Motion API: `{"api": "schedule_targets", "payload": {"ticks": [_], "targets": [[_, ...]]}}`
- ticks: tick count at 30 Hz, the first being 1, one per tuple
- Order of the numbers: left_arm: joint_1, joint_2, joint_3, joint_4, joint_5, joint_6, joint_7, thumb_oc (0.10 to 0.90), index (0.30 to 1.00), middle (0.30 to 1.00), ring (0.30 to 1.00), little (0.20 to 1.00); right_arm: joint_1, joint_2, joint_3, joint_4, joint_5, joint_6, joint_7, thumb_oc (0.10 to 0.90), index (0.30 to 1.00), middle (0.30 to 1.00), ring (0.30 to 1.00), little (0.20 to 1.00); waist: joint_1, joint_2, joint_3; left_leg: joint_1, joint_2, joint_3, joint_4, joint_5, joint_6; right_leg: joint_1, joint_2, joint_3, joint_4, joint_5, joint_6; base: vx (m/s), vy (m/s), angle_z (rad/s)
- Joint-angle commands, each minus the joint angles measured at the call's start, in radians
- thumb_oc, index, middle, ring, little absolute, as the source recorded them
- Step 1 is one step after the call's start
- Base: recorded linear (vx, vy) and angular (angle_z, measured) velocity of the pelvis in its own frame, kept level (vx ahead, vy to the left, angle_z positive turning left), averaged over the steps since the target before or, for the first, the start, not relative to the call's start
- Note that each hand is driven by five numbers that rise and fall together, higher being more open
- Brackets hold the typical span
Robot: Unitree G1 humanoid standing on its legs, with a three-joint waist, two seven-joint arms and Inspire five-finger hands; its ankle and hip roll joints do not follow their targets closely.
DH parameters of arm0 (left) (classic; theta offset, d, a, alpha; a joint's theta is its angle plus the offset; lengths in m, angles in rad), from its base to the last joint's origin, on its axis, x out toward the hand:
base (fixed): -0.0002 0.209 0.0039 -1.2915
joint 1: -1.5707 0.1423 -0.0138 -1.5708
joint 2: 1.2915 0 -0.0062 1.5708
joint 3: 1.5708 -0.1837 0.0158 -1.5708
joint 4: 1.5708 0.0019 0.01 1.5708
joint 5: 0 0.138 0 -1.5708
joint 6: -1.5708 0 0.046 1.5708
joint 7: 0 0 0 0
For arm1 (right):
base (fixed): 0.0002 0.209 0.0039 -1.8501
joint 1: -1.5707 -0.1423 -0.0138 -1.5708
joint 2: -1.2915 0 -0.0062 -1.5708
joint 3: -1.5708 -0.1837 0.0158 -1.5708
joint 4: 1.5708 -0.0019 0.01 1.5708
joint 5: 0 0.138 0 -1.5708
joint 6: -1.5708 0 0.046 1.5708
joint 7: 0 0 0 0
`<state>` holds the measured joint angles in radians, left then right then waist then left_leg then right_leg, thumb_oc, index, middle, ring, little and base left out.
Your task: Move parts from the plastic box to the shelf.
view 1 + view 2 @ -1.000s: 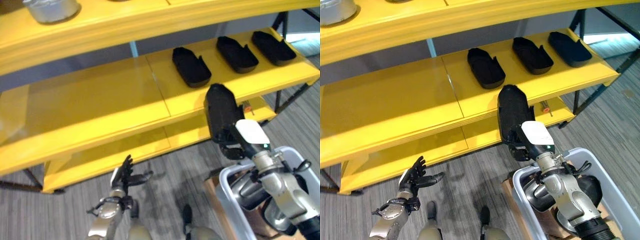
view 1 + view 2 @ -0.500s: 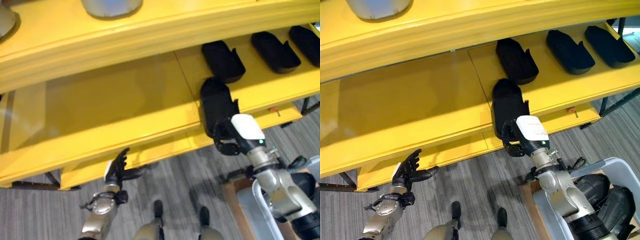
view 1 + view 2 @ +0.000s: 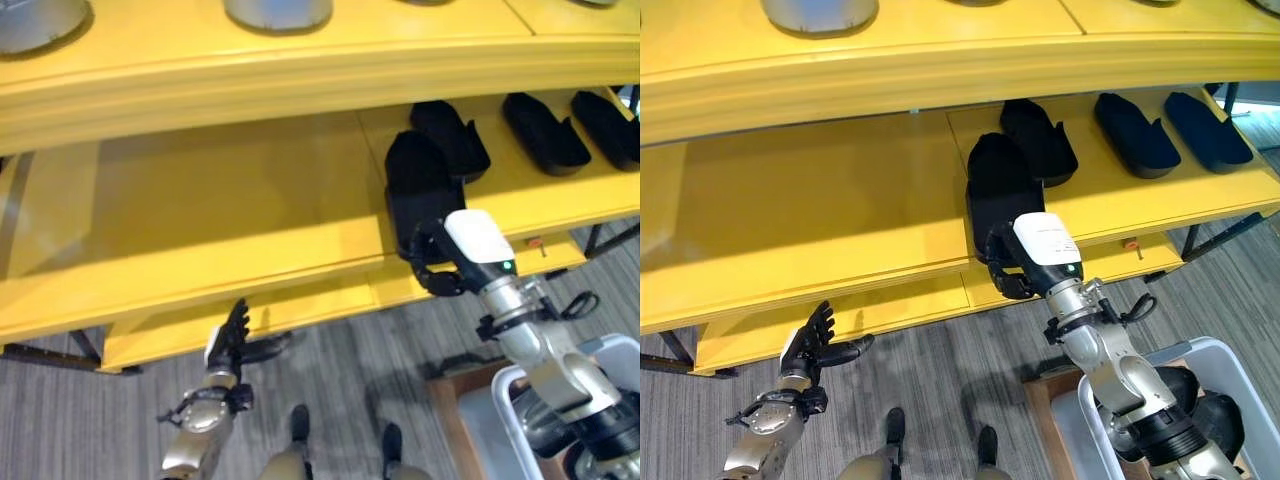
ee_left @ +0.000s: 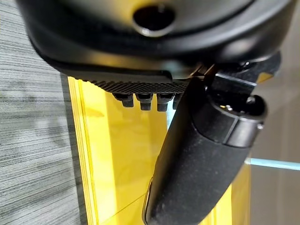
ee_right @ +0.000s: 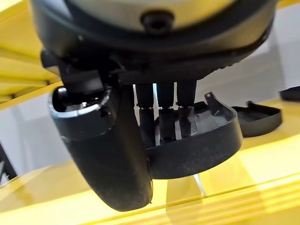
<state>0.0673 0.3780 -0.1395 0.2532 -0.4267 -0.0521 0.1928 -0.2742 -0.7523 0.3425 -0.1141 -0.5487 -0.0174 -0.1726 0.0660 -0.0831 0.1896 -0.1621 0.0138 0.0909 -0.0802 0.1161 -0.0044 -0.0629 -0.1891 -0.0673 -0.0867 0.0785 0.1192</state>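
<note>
The black part [image 3: 998, 188] has come over the shelf [image 3: 820, 215] — right hand [image 3: 1012, 268] fingers gripping it; lower flat at nine o'clock of its neighbour [image 3: 1038, 140]. Left hand [image 3: 808, 344] hangs open.

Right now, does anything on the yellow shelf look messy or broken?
Nothing looks broken or spilled. Three black parts lie in a neat row on the yellow shelf. A fourth black part sits closer to the edge only because the right hand is gripping it. The left hand hangs open, low.
</note>
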Motion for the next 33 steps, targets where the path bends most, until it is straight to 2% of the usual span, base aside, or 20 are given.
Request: {"api": "schedule_targets", "payload": {"ticks": [1, 10, 15, 17, 20, 21, 22, 23, 24, 25, 26, 27, 30, 33], "targets": [[-0.044, 0.049, 0.018, -0.066, -0.003, -0.094, 0.021, 0.9, 1.0, 1.0, 1.0, 1.0, -0.181, 0.0, -0.011, -0.045, -0.014, -0.052, -0.065, 0.4, 0.3, 0.3, 0.3, 0.3, 0.017, -0.034, -0.113, -0.043, 0.013, 0.047, 0.123, -0.115, 0.001, 0.032, -0.076, 0.022, -0.001, 0.05, 0.078, 0.0, 0.022, 0.07], [-0.045, 0.06, 0.019, -0.078, -0.018, -0.102, 0.022, 0.9, 1.0, 1.0, 1.0, 1.0, -0.309, 0.014, 0.078, 0.016, 0.013, -0.048, -0.048, 0.4, 0.3, 0.3, 0.3, 0.3, 0.055, -0.054, -0.097, -0.093, -0.005, 0.038, 0.187, -0.153, 0.014, 0.014, -0.095, 0.005, -0.001, 0.086, 0.091, 0.0, 0.028, 0.08], [-0.043, 0.085, 0.029, -0.083, -0.021, -0.106, 0.027, 0.9, 1.0, 1.0, 1.0, 1.0, -0.388, 0.02, 0.118, 0.054, 0.009, -0.036, -0.047, 0.4, 0.3, 0.3, 0.3, 0.3, 0.078, -0.061, -0.079, -0.126, -0.024, 0.034, 0.237, -0.189, 0.039, 0.008, -0.121, -0.003, 0.0, 0.143, 0.106, 0.01, 0.072, 0.01], [-0.039, 0.102, 0.035, -0.091, -0.025, -0.11, 0.026, 0.9, 1.0, 1.0, 1.0, 1.0, -0.426, 0.026, 0.142, 0.074, 0.003, -0.028, -0.038, 0.4, 0.3, 0.3, 0.3, 0.3, 0.086, -0.051, -0.065, -0.114, -0.037, 0.032, 0.234, -0.2, 0.061, -0.024, -0.139, -0.005, 0.074, 0.187, 0.101, 0.02, 0.151, 0.04], [-0.038, 0.109, 0.036, -0.096, -0.024, -0.11, 0.023, 0.9, 1.0, 1.0, 1.0, 1.0, -0.445, 0.027, 0.151, 0.088, 0.002, -0.024, -0.033, 0.4, 0.3, 0.3, 0.3, 0.3, 0.085, -0.036, -0.047, -0.095, -0.04, 0.034, 0.22, -0.199, 0.069, -0.058, -0.141, -0.012, 0.152, 0.206, 0.089, 0.0, 0.125, -0.08], [-0.049, 0.121, 0.033, -0.098, -0.023, -0.111, 0.022, 0.9, 1.0, 1.0, 1.0, 1.0, -0.47, 0.03, 0.16, 0.102, 0.009, -0.023, -0.035, 0.4, 0.3, 0.3, 0.3, 0.3, 0.082, -0.02, -0.022, -0.077, -0.033, 0.038, 0.202, -0.195, 0.071, -0.103, -0.102, -0.048, 0.212, 0.153, 0.071, -0.01, 0.171, -0.01], [-0.052, 0.123, 0.029, -0.099, -0.021, -0.112, 0.019, 0.9, 1.0, 1.0, 1.0, 1.0, -0.477, 0.024, 0.165, 0.109, 0.008, -0.021, -0.036, 0.4, 0.3, 0.3, 0.3, 0.3, 0.072, -0.014, -0.017, -0.068, -0.037, 0.036, 0.192, -0.193, 0.071, -0.124, -0.073, -0.037, 0.209, 0.128, 0.061, 0.02, 0.132, 0.02], [-0.065, 0.124, 0.02, -0.094, -0.019, -0.111, 0.017, 0.9, 1.0, 1.0, 1.0, 1.0, -0.49, 0.018, 0.173, 0.125, 0.009, -0.021, -0.035, 0.4, 0.3, 0.3, 0.3, 0.3, 0.054, 0.0, -0.004, -0.049, -0.036, 0.023, 0.179, -0.192, 0.069, -0.161, -0.017, 0.008, 0.199, 0.064, 0.045, 0.04, 0.043, -0.04], [-0.067, 0.123, 0.02, -0.093, -0.019, -0.112, 0.017, 0.9, 1.0, 1.0, 1.0, 1.0, -0.493, 0.018, 0.175, 0.127, 0.01, -0.022, -0.036, 0.4, 0.3, 0.3, 0.3, 0.3, 0.054, 0.001, -0.004, -0.051, -0.035, 0.024, 0.177, -0.188, 0.068, -0.166, -0.016, 0.009, 0.202, 0.065, 0.043, 0.12, 0.013, -0.02], [-0.085, 0.123, 0.008, -0.09, -0.026, -0.117, 0.014, 0.9, 1.0, 1.0, 1.0, 1.0, -0.521, -0.001, 0.18, 0.132, 0.023, -0.018, -0.041, 0.4, 0.3, 0.3, 0.3, 0.3, 0.026, 0.007, 0.022, -0.025, -0.044, -0.003, 0.171, -0.183, 0.057, -0.239, 0.051, 0.115, 0.158, 0.036, 0.031, 0.08, -0.002, 0.04], [-0.086, 0.122, 0.008, -0.09, -0.026, -0.118, 0.014, 0.9, 1.0, 1.0, 1.0, 1.0, -0.522, -0.002, 0.18, 0.132, 0.023, -0.017, -0.041, 0.4, 0.3, 0.3, 0.3, 0.3, 0.027, 0.008, 0.025, -0.023, -0.044, -0.002, 0.172, -0.184, 0.057, -0.237, 0.051, 0.116, 0.158, 0.036, 0.031, 0.12, -0.038, 0.1], [-0.089, 0.117, -0.003, -0.081, -0.025, -0.115, 0.013, 0.9, 1.0, 1.0, 1.0, 1.0, -0.524, -0.003, 0.186, 0.128, 0.021, -0.02, -0.042, 0.4, 0.3, 0.3, 0.3, 0.3, 0.022, 0.003, 0.03, -0.014, -0.05, -0.011, 0.173, -0.186, 0.053, -0.251, 0.071, 0.147, 0.136, 0.04, 0.031, 0.06, -0.072, 0.17], [-0.1, 0.092, -0.029, -0.067, -0.032, -0.115, -0.004, 0.9, 1.0, 1.0, 1.0, 1.0, -0.463, -0.037, 0.152, 0.113, 0.024, -0.02, -0.038, 0.4, 0.3, 0.3, 0.3, 0.3, 0.0, 0.007, 0.028, -0.014, -0.063, -0.056, 0.186, -0.184, 0.04, -0.206, 0.068, 0.209, 0.139, 0.03, 0.027, 0.04, -0.085, 0.54], [-0.093, 0.077, -0.042, -0.067, -0.035, -0.109, -0.015, 0.9, 1.0, 1.0, 1.0, 1.0, -0.422, -0.058, 0.123, 0.095, 0.025, -0.024, -0.035, 0.4, 0.3, 0.3, 0.3, 0.3, -0.009, 0.021, 0.017, -0.023, -0.058, -0.076, 0.184, -0.171, 0.032, -0.199, 0.074, 0.189, 0.142, 0.02, 0.013, 0.01, -0.161, 1.2]]}}
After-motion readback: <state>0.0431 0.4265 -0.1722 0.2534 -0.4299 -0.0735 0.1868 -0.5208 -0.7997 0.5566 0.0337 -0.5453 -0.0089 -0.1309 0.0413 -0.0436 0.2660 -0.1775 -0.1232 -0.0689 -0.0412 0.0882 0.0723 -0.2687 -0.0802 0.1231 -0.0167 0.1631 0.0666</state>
